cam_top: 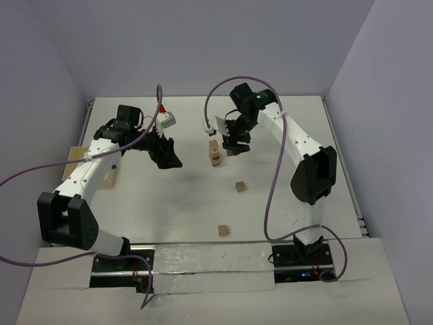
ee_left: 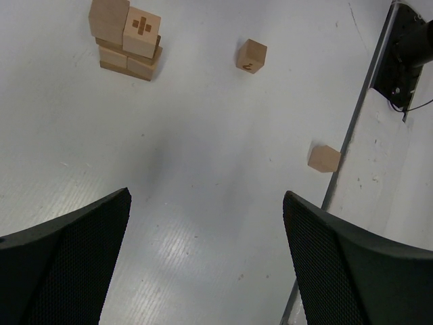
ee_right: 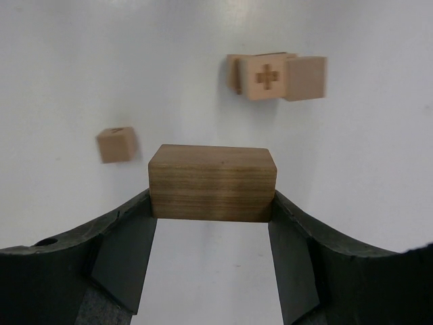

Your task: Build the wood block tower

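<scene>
From above, I'm seeing the tower (cam_top: 215, 154) standing mid-way across the table (cam_top: 169, 210), nearer its far edge, with the right gripper (cam_top: 233, 145) hovering just beside it. On the left wrist, the left gripper (ee_left: 206, 203) is gaping wide, holding nothing. On the right wrist, half-closed jaws are clamping a rectangular wood block (ee_right: 212, 183).
</scene>
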`<action>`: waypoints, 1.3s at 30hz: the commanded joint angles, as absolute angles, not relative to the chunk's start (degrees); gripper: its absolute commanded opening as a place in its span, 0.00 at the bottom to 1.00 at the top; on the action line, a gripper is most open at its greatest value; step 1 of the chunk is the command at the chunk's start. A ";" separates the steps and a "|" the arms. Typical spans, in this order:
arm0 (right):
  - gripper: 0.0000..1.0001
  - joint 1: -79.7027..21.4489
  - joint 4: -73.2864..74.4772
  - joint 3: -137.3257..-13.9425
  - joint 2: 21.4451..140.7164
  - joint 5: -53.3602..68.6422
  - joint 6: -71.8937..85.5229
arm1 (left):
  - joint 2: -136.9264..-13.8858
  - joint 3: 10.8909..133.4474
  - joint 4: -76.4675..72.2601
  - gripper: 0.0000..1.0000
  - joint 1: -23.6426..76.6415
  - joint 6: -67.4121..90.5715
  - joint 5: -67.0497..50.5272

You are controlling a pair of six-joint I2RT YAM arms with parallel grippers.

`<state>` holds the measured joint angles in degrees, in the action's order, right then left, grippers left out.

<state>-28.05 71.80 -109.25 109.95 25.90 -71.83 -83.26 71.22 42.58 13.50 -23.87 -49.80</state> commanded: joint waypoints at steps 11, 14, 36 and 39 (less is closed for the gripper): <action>0.31 -26.63 79.55 -129.31 124.50 29.09 -72.83 | -81.04 69.28 38.18 0.99 12.23 -22.65 -53.49; 0.31 -26.76 78.75 -129.11 124.98 30.05 -72.38 | -81.29 69.17 37.36 0.99 10.25 -21.36 -55.54; 0.36 -29.08 74.88 -134.43 130.98 29.59 -69.73 | -83.40 69.19 36.08 0.99 8.00 -20.03 -58.38; 0.36 -29.47 74.80 -134.67 131.19 29.62 -69.50 | -83.67 69.43 36.21 0.99 8.00 -20.19 -58.42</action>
<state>-28.42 75.45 -131.32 131.09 28.59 -70.36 -83.25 68.93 38.24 8.16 -19.64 -55.77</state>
